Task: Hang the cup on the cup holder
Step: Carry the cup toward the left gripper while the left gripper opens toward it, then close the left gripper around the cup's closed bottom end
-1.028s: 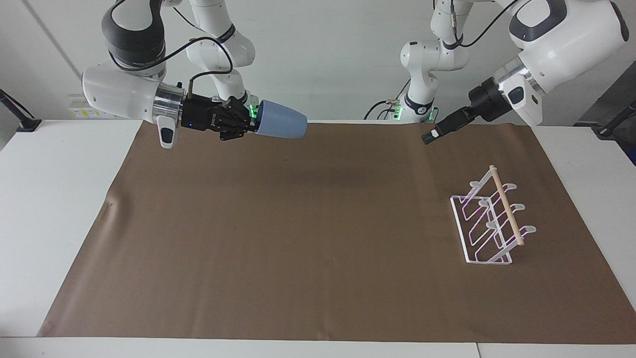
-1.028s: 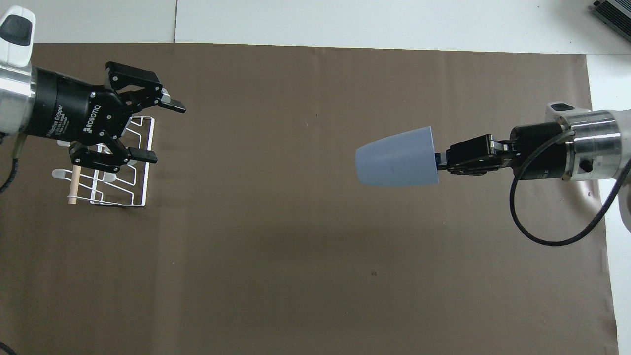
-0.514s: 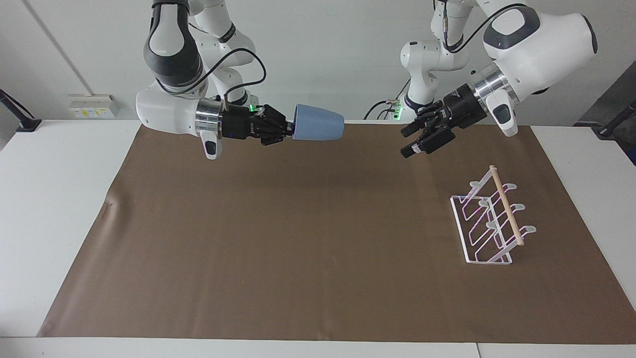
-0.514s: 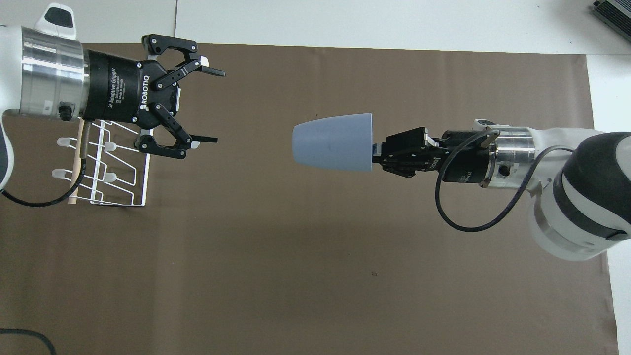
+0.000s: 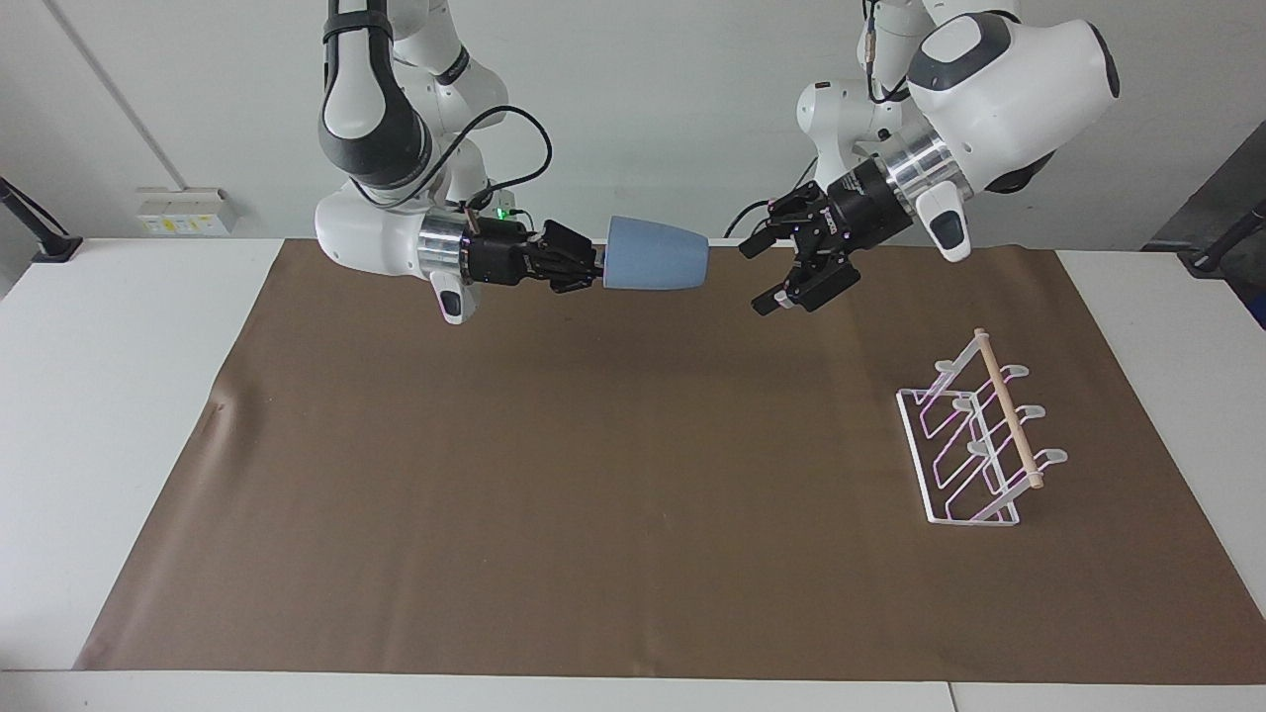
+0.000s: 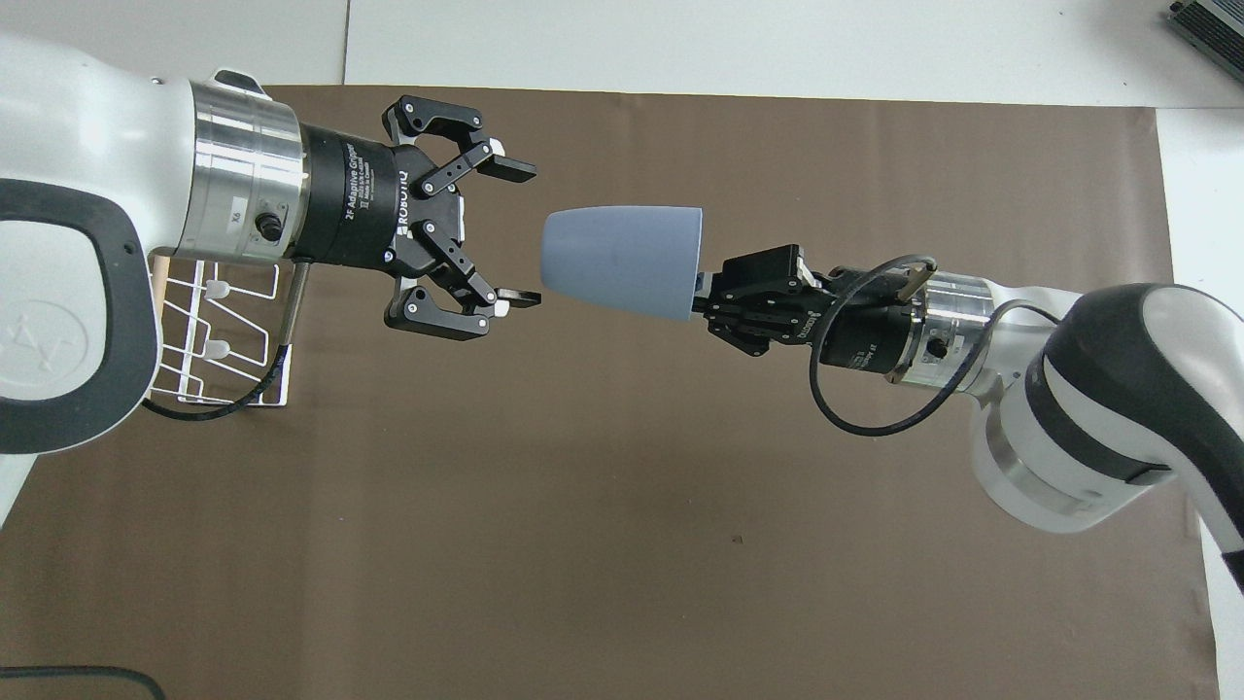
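The light-blue cup [image 5: 658, 267] lies on its side in the air, held at its rim by my right gripper [image 5: 600, 269], which is shut on it. Its base points at my left gripper [image 5: 781, 272]. In the overhead view the cup [image 6: 622, 261] hangs over the middle of the mat, with the right gripper [image 6: 702, 287] at its mouth. My left gripper [image 6: 515, 233] is open, a short gap from the cup's base, not touching it. The white wire cup holder [image 5: 1004, 405] with its wooden dowel stands empty on the mat toward the left arm's end. The left arm partly hides it from above [image 6: 222, 347].
A brown mat [image 5: 593, 494] covers most of the white table [image 5: 119, 396]. Nothing else stands on it apart from the rack.
The right gripper has carried the cup toward the left arm's end. The left gripper has moved off from over the rack toward the cup's base, staying open.
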Motion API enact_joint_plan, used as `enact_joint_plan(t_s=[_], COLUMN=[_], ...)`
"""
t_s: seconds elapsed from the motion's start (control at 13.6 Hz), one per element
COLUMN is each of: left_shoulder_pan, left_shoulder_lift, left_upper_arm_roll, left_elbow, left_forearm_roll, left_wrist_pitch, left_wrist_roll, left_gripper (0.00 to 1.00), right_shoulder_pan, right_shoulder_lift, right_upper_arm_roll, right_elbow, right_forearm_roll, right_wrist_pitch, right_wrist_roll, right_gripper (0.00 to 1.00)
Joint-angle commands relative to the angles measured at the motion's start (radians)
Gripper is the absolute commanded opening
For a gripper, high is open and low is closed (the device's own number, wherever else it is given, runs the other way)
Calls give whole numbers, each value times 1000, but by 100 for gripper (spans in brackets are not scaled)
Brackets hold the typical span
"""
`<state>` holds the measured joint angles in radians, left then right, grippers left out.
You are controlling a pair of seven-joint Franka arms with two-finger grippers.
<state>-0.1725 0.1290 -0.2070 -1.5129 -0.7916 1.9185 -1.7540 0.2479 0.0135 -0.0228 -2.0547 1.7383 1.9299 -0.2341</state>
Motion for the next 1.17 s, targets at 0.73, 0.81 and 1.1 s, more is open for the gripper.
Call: enact_joint_plan(t_s=[0.73, 0.81, 1.1], left_shoulder_pan=[-54, -54, -61], left_shoulder_lift=[-43, -43, -45], left_upper_arm_roll=[8, 8, 8], left_elbow=[-79, -78, -72], left_forearm_roll=[0, 0, 0], left_wrist_pitch=[47, 46, 48], left_wrist_roll=[-128, -131, -153], left_gripper=[100, 100, 100], right_shoulder_pan=[14, 14, 14], right_shoulder_lift=[-18, -18, -18], right_upper_arm_roll=[-2, -2, -2], right_elbow=[-18, -18, -18], right_forearm_roll=[26, 26, 24], right_wrist_pitch=[20, 20, 20], right_wrist_roll=[10, 10, 9], right_gripper=[0, 0, 0])
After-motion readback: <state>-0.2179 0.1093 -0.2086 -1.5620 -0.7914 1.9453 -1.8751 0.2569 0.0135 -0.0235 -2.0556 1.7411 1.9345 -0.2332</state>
